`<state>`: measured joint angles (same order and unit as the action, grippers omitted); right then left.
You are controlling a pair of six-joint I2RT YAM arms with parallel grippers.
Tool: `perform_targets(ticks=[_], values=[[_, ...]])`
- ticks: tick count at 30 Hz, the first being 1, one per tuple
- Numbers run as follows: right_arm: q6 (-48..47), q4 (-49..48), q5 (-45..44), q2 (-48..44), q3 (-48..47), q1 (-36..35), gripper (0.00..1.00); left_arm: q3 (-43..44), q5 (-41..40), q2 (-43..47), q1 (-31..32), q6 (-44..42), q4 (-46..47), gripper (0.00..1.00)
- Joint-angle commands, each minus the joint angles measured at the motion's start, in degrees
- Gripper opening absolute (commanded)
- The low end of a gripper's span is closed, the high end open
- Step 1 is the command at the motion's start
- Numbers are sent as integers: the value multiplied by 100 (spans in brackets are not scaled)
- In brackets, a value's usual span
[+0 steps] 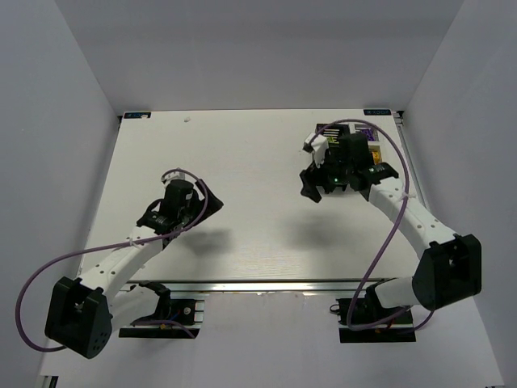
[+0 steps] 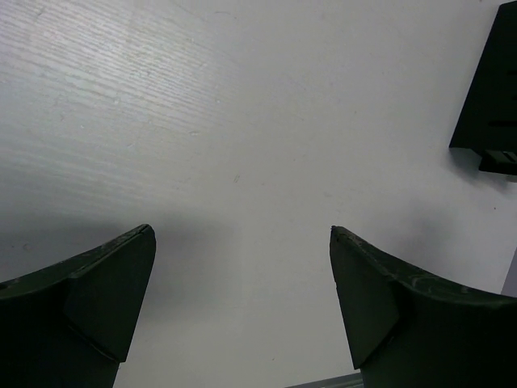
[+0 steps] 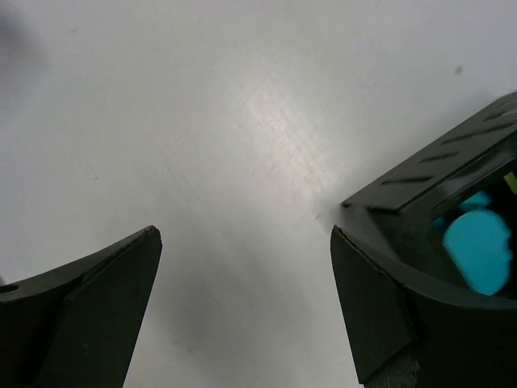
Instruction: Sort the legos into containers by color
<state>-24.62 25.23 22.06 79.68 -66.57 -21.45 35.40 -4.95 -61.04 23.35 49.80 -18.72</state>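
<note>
The two arms are bolted at the near edge of the table (image 1: 242, 250), at 6 o'clock.

The left arm (image 1: 121, 259) reaches out to about 9 o'clock from the middle of the table. The left gripper (image 2: 242, 234) hangs over bare white table. Its two fingers (image 2: 89, 299) are wide apart, and nothing is between them. At 2 o'clock in the left wrist view, a black thing (image 2: 491, 89) pokes in at the edge. I cannot tell what it is.

The right arm (image 1: 412, 218) reaches farther, to about 2 o'clock from the middle of the table. The right gripper (image 3: 242, 234) is spread wide too and holds nothing. Only white table shows in the gap.

At 3 o'clock in the right wrist view, just beside the right-hand finger, is a corner of the black bin (image 3: 412, 182). I cannot tell if the finger touches it. A teal lego (image 3: 477, 250) lies inside the bin.

From above, the bin sits far back on the right, at about 1 o'clock. The right arm hides part of it. A bit of yellow (image 1: 376, 153) shows in it, too small to make out.
</note>
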Motion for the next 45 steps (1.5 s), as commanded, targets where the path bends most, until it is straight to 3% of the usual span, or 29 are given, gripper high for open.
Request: perform_targets(ticks=[1, 5, 16, 29, 45], values=[[475, -352, 87, -382, 608, 45, 89, 424, 161, 4, -33, -198, 220, 98], [608, -598, 360, -786, 1294, -52, 89, 740, 266, -119, -33, -470, 211, 98], [747, -1353, -852, -1569, 1963, -70, 89, 1136, 951, -75, -33, -823, 782, 98], [1451, -1205, -1608, -1341, 1296, 62, 89, 1400, 1102, 83, -33, -1086, 1002, 98], [1759, -1442, -1512, -1473, 1313, 194, 89, 1215, 855, 549, -33, -1087, 931, 98]])
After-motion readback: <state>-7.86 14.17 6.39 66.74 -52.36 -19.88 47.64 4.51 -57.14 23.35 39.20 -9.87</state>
